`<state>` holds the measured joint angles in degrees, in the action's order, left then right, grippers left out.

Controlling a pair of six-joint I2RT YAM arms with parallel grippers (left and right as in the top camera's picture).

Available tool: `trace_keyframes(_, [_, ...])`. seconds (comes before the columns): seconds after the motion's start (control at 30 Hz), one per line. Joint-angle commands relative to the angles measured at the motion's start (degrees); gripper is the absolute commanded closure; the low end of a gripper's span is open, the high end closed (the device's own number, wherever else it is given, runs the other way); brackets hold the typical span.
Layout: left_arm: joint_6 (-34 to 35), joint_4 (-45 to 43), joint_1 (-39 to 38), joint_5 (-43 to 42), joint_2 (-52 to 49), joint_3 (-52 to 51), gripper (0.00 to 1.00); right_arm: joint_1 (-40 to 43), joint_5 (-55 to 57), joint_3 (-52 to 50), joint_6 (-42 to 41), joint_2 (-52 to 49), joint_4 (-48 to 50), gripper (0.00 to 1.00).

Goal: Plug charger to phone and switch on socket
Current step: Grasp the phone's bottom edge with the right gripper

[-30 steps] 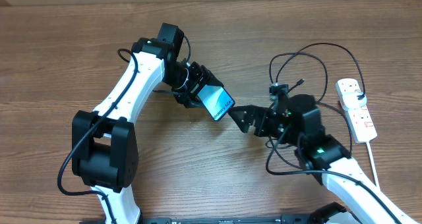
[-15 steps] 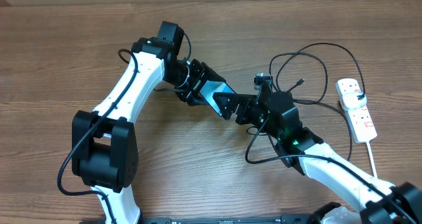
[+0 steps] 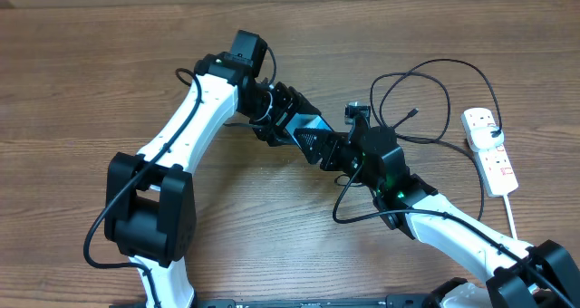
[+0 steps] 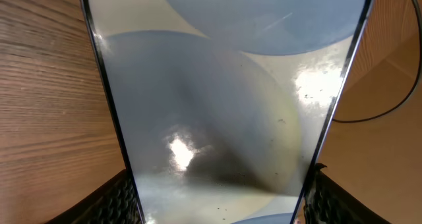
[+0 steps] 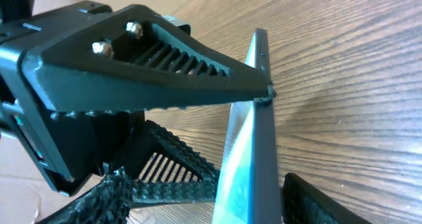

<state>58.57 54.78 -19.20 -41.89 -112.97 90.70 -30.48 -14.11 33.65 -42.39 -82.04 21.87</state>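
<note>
**Phone raised between 2 grippers, port not yet fed**

Your left gripper (image 4: 221, 199) clamps the phone (image 3: 313, 126) above the table (image 3: 82, 72), probably to expose its end. The right gripper (image 3: 324, 149) straddles that edge, grip unclear. Beyond, the charger (image 3: 433, 98) lies loose beside the socket (image 3: 490, 150).

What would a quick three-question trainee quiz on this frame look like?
1. True or false: the plug of the charger is already in the phone.
2. Where is the socket? A, flat on the table on the right arm's side, past the cable loops. B, at the table's far left. C, lying on top of the phone.
3. What sits between the fingers of the left gripper?
Key: 1 false, the plug lies free on the table. 2 A. 3 the phone.
</note>
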Motion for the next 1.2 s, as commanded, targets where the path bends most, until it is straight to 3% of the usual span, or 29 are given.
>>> trace_keyframes(0.0, [0.83, -0.98, -0.83, -0.5, -0.17, 1.4, 0.39, -0.33, 0.55, 0.44, 0.13, -0.07, 0.52, 0.34])
trace_keyframes(0.53, [0.83, -1.29, -1.09, -0.09, -0.17, 1.4, 0.39, -0.33, 0.57, 0.44, 0.13, -0.07, -0.94, 0.65])
trace_keyframes(1.17, [0.81, -1.29, -1.84, 0.39, -0.17, 1.4, 0.38, -0.31, 0.57, 0.44, 0.17, -0.07, -1.84, 0.86])
